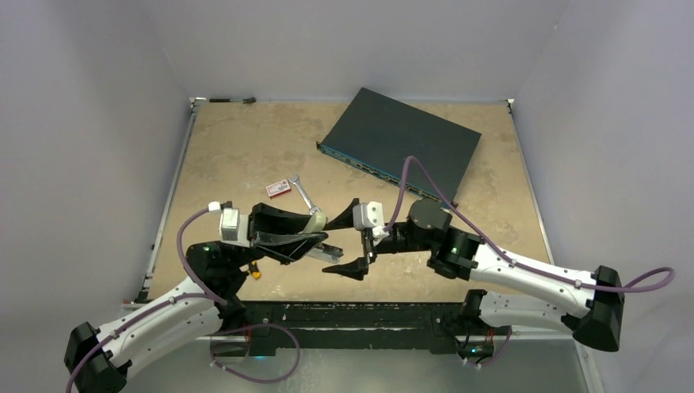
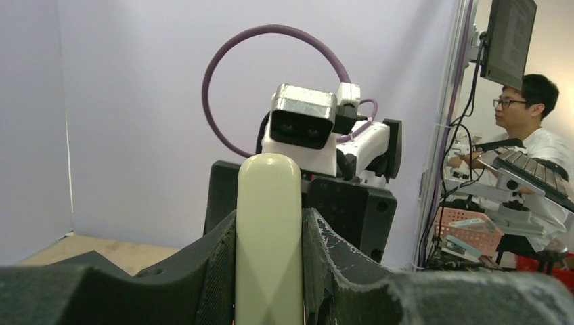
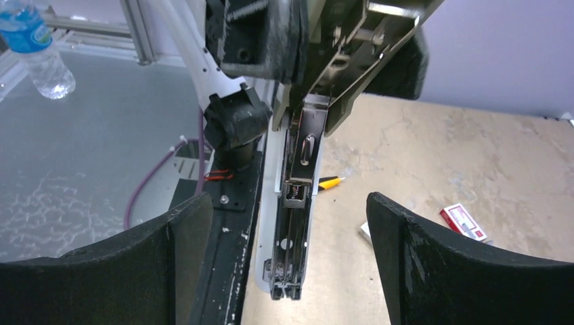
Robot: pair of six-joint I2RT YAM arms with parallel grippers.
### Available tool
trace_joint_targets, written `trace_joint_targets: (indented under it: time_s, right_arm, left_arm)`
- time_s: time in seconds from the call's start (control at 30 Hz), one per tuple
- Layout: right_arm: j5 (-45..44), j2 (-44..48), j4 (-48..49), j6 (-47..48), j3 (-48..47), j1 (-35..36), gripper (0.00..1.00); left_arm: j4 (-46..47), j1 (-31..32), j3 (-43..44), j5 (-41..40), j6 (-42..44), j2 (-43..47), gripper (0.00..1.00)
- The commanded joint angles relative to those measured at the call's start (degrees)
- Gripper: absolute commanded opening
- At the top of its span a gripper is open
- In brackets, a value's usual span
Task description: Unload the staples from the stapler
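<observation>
My left gripper [image 1: 304, 233] is shut on the stapler [image 1: 315, 223], held above the table's near edge. In the left wrist view its pale grey-green cover [image 2: 269, 237] stands upright, pinched between both fingers of the left gripper [image 2: 269, 220]. The stapler is swung open, and its dark metal channel [image 3: 295, 223] points toward my right gripper [image 3: 288, 202]. That gripper is open, with one finger on each side of the channel and apart from it. From above, the right gripper [image 1: 348, 239] faces the channel tip [image 1: 331, 250]. Whether staples lie in the channel I cannot tell.
A silver wrench [image 1: 304, 195] and a small red and white box [image 1: 279, 188] lie behind the left gripper; the box [image 3: 462, 222] also shows on the sandy table. A dark network switch [image 1: 398, 143] sits at the back. A small yellow-tipped item [image 1: 255, 273] lies near the front edge.
</observation>
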State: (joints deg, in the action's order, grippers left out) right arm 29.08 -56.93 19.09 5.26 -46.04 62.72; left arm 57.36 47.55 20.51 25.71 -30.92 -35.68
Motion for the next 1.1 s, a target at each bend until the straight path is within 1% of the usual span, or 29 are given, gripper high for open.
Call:
trace_joint_targets:
  time_s: [0.0,0.1,0.27,0.5,0.57,0.6,0.63,0.67,0.7,0.77,0.8,0.83,0.87,0.93,0.97,1.03,1.07]
  right_arm:
    - [2.7,-2.8,3.5,2.6,-2.7,0.5,0.85]
    - [2.1,-4.1,4.1,2.3,-3.2,0.6,0.83]
    - [2.7,-5.7,5.1,1.2,-3.5,1.0,0.68]
    - [3.2,-7.0,7.5,-0.5,-2.3,1.1,0.54]
    - [3.2,-7.0,7.6,-0.6,-2.0,1.1,0.45]
    - [3.3,-6.9,7.6,-0.7,-1.9,1.2,0.38]
    - [3.5,-6.6,7.7,-0.7,-1.8,1.2,0.28]
    - [3.8,-6.3,7.5,-0.8,-1.7,1.2,0.18]
    - [4.2,-6.0,7.3,-1.1,-1.6,1.2,0.15]
    - [4.4,-5.0,8.0,-1.9,-0.9,1.2,0.13]
    - [4.0,-4.5,8.7,-2.5,-0.2,1.2,0.11]
    - [3.7,-3.8,9.4,-2.7,0.3,1.2,0.05]
    - [3.2,-3.2,9.9,-2.7,0.7,1.2,0.00]
    - [2.0,-2.3,10.2,-3.1,1.5,1.1,0.00]
    - [1.5,-2.0,10.1,-3.3,1.6,1.2,0.00]
    - [0.3,-1.4,10.2,-3.9,1.9,1.1,0.00]
    - [-0.4,-1.2,10.3,-4.2,2.1,1.2,0.00]
  left_arm:
    - [4.2,0.0,0.7,1.8,-2.4,-0.6,0.00]
    - [5.4,0.0,0.4,2.1,-2.9,-1.1,0.00]
    - [6.5,0.0,-0.1,1.8,-3.0,-1.3,0.00]
    - [7.0,0.0,-0.4,1.7,-3.0,-1.1,0.00]
    - [6.9,0.0,-0.6,1.7,-2.8,-1.0,0.00]
    - [6.7,0.0,-0.6,1.6,-2.7,-0.9,0.00]
    - [6.3,0.0,-0.6,1.5,-2.5,-0.8,0.00]
    - [5.6,-0.1,-0.6,1.3,-2.3,-0.6,0.04]
    - [4.8,-0.1,-0.6,0.8,-2.0,-0.4,0.12]
    - [3.3,0.0,-0.9,-0.9,-1.6,0.5,0.29]
    - [2.8,0.0,-1.2,-1.9,-1.4,1.0,0.36]
    - [2.1,0.0,-1.3,-2.7,-1.3,1.4,0.42]
    - [1.2,-0.1,-1.2,-3.4,-1.1,1.8,0.46]
    - [-0.5,-0.1,-1.0,-4.3,-0.6,2.4,0.54]
    - [-1.2,-0.1,-0.8,-4.5,-0.2,2.6,0.68]
    - [-3.0,0.0,-0.3,-4.8,0.5,3.3,0.81]
    - [-4.2,0.0,0.0,-5.0,1.0,3.8,0.85]
